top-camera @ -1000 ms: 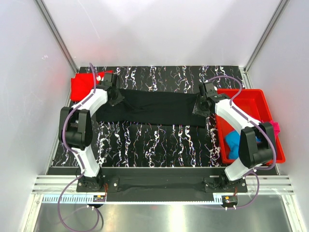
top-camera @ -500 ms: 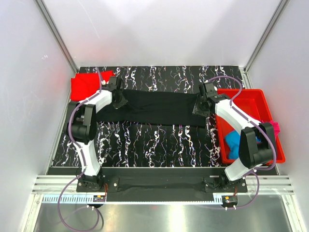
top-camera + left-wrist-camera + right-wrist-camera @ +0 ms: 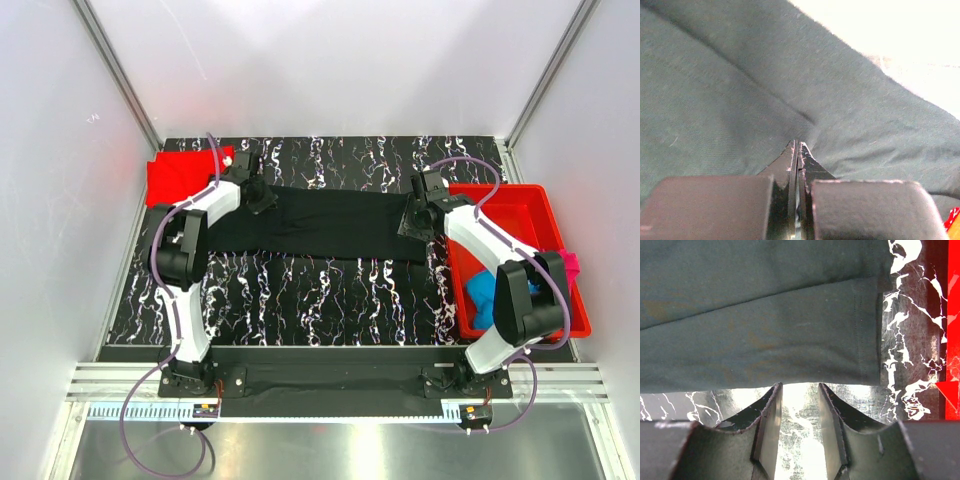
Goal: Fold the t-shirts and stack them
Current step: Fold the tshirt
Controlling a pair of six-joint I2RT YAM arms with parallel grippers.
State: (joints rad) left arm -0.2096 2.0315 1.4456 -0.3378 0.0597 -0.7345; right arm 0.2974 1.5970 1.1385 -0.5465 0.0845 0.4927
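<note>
The black t-shirt [image 3: 330,222] lies spread as a long band across the middle of the table. My left gripper [image 3: 262,197] is over its left part; in the left wrist view the gripper [image 3: 798,145] is shut on a pucker of the black cloth [image 3: 740,90]. My right gripper [image 3: 412,226] is at the shirt's right end; in the right wrist view it [image 3: 799,386] is open and empty, its tips at the hem of the shirt [image 3: 765,315]. The red t-shirt [image 3: 178,175] lies at the back left. The blue t-shirt [image 3: 484,295] and magenta t-shirt [image 3: 571,263] are in the bin.
A rigid red plastic bin [image 3: 515,210] stands at the table's right edge, close to the right arm; its wall shows in the right wrist view [image 3: 953,290]. The table [image 3: 320,290] has a black-and-white marbled top. White enclosure walls stand on three sides.
My left gripper has moved to the right along the back edge of the black t-shirt. The right arm has barely moved.
</note>
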